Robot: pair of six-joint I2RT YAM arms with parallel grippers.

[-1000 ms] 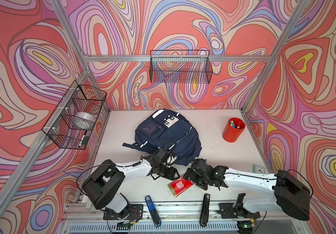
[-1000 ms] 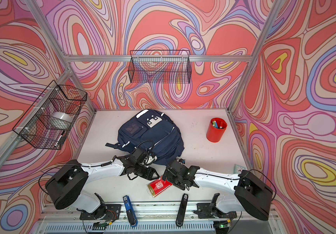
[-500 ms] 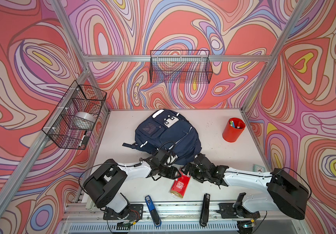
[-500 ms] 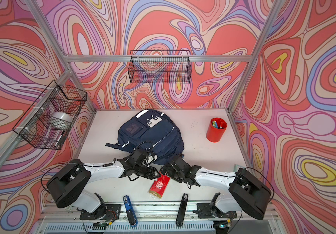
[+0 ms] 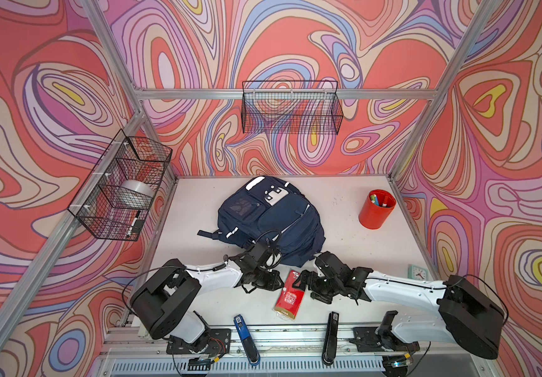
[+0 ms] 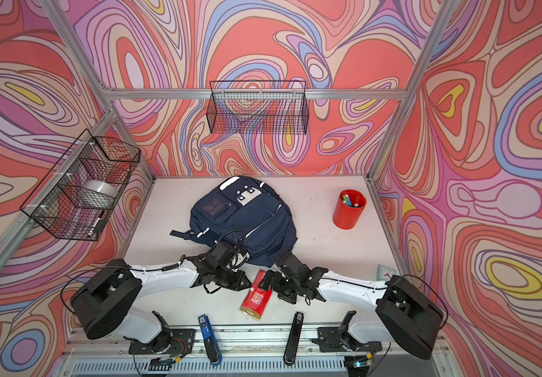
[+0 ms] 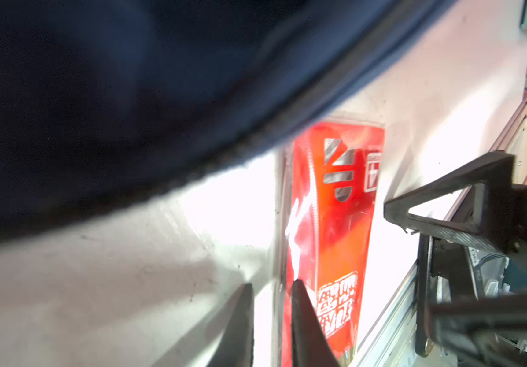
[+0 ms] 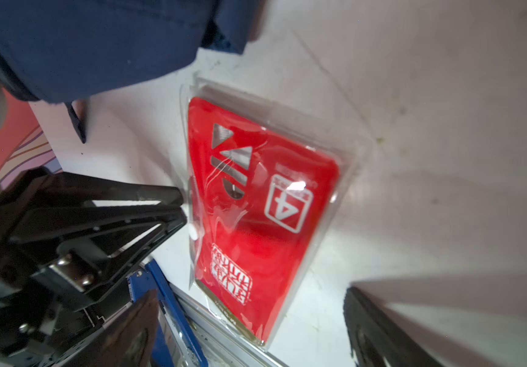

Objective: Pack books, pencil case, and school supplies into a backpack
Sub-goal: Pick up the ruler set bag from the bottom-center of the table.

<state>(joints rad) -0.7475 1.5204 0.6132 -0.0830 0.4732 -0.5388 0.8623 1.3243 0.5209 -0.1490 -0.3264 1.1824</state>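
The packet (image 5: pixel 290 295) lies on the table (image 5: pixel 344 235) before the backpack (image 5: pixel 273 218), between the left end effector (image 5: pixel 279 284) and right end effector (image 5: pixel 304 286).

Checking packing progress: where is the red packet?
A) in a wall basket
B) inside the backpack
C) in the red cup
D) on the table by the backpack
D: the packet lies on the table, just outside the backpack.
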